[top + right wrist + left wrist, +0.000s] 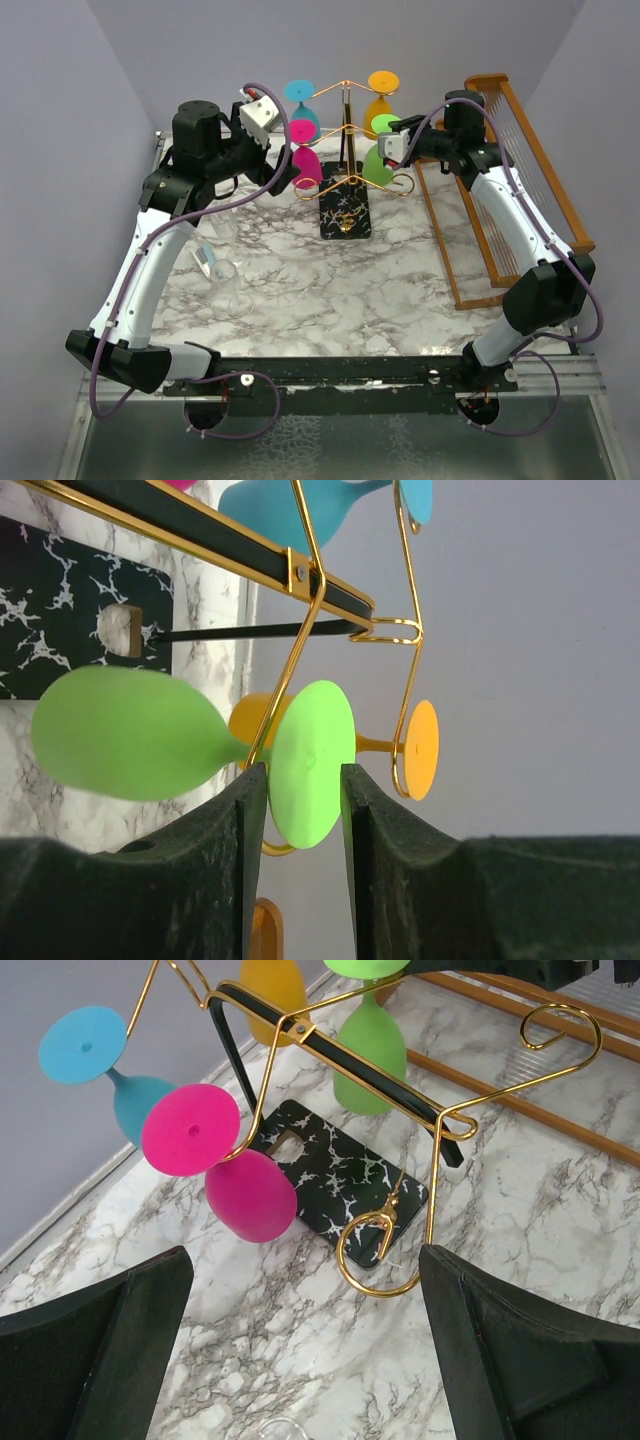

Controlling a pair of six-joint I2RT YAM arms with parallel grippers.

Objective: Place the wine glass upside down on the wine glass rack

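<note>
A green wine glass hangs upside down in a right-hand scroll arm of the gold wire wine glass rack. Its round foot sits between my right gripper's fingers, and a gap shows beside it. My right gripper is open around that foot. From above, the green glass hangs right of the rack's post, with the right gripper at it. My left gripper is wide open and holds nothing. It hovers over the marble left of the rack's black speckled base.
Pink, teal and orange glasses also hang on the rack. A clear glass lies on the marble table beside the left arm. A brown wooden slatted rack stands along the right edge.
</note>
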